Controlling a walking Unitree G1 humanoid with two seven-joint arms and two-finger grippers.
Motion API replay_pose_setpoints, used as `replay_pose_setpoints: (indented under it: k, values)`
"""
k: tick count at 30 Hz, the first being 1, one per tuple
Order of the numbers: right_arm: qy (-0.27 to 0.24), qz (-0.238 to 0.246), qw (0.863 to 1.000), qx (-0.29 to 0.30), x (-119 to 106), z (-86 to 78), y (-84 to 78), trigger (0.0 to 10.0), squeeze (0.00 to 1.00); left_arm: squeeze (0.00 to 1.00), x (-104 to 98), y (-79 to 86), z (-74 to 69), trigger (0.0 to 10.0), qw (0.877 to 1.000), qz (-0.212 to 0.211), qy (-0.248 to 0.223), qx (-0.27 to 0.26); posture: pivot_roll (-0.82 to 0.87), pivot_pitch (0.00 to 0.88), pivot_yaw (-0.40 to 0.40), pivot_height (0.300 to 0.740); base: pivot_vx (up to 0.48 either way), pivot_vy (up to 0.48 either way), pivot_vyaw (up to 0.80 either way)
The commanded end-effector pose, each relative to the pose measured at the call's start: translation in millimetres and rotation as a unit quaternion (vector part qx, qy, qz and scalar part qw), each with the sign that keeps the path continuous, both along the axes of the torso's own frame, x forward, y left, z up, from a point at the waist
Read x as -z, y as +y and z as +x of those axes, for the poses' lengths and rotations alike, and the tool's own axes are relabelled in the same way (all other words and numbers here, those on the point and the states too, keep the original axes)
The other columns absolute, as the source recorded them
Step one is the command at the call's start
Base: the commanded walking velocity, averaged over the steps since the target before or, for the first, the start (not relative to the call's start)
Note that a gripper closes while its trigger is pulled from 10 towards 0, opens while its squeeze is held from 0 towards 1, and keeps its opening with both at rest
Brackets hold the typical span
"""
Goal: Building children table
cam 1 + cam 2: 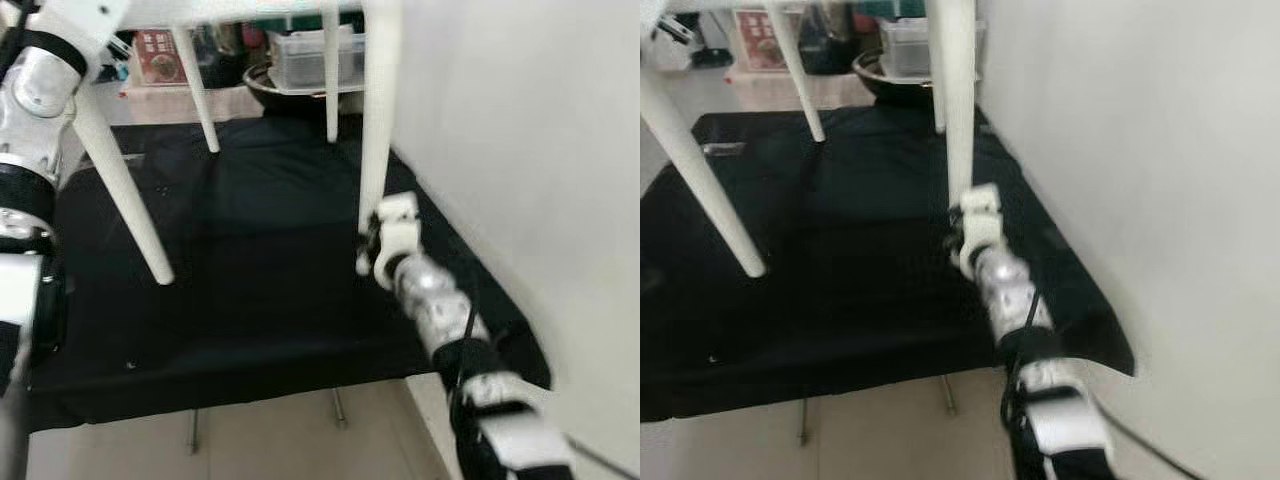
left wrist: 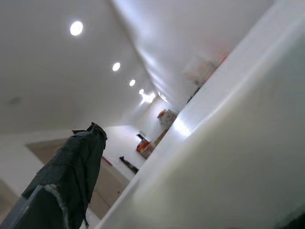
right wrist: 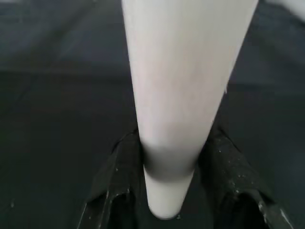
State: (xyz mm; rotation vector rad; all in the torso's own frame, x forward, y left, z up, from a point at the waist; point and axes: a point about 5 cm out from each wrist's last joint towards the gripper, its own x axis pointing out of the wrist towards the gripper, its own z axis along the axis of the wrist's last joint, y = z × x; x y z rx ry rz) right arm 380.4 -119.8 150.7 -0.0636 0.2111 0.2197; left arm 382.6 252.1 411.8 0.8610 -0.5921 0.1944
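Observation:
A white children's table stands upright on a black cloth (image 1: 250,310). Its legs taper downward: the near left leg (image 1: 130,200), two far legs (image 1: 200,100) and the near right leg (image 1: 378,130). My right gripper (image 1: 368,250) is shut on the near right leg just above its foot. In the right wrist view the black fingers (image 3: 119,181) press either side of this leg (image 3: 181,95). My left arm (image 1: 40,80) is raised at the upper left by the table top. The left wrist view looks along the white table top (image 2: 228,143) toward the ceiling.
A white wall (image 1: 520,150) runs close along the right side. Behind the table sit a clear plastic box (image 1: 315,55), a dark bowl (image 1: 275,90) and a red box (image 1: 158,55). Thin metal legs (image 1: 340,405) show under the cloth's front edge, over beige floor.

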Motion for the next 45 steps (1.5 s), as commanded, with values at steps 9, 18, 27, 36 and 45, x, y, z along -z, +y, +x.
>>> replay_pose_setpoints:
  k: [9,18,27,36,45]
  values:
    - [0.037,0.006,0.999,0.015,21.2,-26.4,17.1,0.0,0.0,0.0,10.7,-42.6,-0.5,10.0,0.956,0.216,0.129,0.151,-0.01,0.0,-0.013,0.74,0.0,0.0,0.0]
    - [0.018,0.011,0.999,0.048,7.5,-34.3,10.9,10.0,1.0,0.0,55.1,-41.5,-5.9,10.0,0.906,0.333,0.189,0.182,-0.02,0.0,-0.023,0.74,0.0,0.0,0.0]
    - [-0.005,0.048,0.998,0.044,4.6,-51.5,8.7,10.0,1.0,0.0,44.5,-32.7,-24.1,10.0,0.901,0.38,0.131,0.164,-0.01,0.0,-0.037,0.74,0.0,0.0,0.0]
    - [-0.023,0.029,0.999,0.019,7.1,-76.2,-5.2,10.0,1.0,0.0,16.6,-31.3,-48.4,10.0,0.909,0.397,0.019,0.127,-0.01,0.0,-0.046,0.74,0.0,0.0,0.0]
    - [-0.009,-0.001,0.995,0.1,16.9,-95.3,-37.1,10.0,1.0,0.0,118.2,-40.4,-66.7,10.0,0.957,0.18,0.114,0.199,-0.02,0.0,-0.035,0.74,0.0,0.0,0.0]
